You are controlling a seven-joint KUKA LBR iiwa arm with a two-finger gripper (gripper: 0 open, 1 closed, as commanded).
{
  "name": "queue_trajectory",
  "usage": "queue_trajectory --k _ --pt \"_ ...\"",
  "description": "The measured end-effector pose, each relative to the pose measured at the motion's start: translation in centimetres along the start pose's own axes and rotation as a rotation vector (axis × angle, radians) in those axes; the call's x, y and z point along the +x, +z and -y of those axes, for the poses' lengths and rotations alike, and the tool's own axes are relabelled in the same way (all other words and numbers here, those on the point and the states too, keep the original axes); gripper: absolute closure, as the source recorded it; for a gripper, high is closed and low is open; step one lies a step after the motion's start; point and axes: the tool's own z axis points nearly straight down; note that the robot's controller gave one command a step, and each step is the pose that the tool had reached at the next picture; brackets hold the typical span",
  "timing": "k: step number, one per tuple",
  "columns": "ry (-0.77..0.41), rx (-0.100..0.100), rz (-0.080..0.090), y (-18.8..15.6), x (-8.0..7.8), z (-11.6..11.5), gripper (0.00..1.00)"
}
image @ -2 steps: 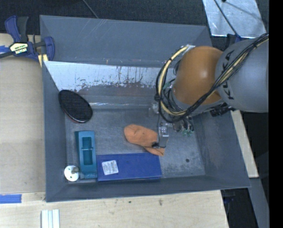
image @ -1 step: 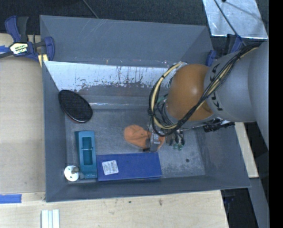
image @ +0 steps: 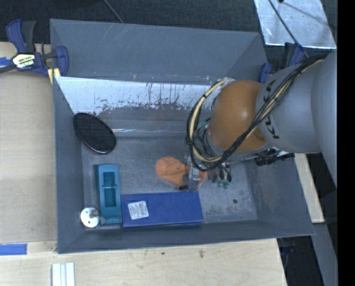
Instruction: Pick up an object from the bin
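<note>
The orange lumpy object [image: 170, 169] lies mid-floor in the bin [image: 67, 159], near the flat blue box [image: 165, 210]. The claw [image: 194, 179] sits low at its right edge; we cannot tell whether it is apart or together. We judge the grasp step to be in hand; the next move calls for confirmed closure before lifting.

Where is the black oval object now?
In the camera view, the black oval object lies at the upper left of the bin, just above the teal block.

One camera looks steeply down into my bin [image: 159, 52], fairly close; my arm [image: 302, 106] crosses its right edge.
</note>
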Motion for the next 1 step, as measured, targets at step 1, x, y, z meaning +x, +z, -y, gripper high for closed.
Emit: queue_trajectory --k 1 --pt "0.022 0.000 0.007 -17.65 -2.72 1.90 1.00"
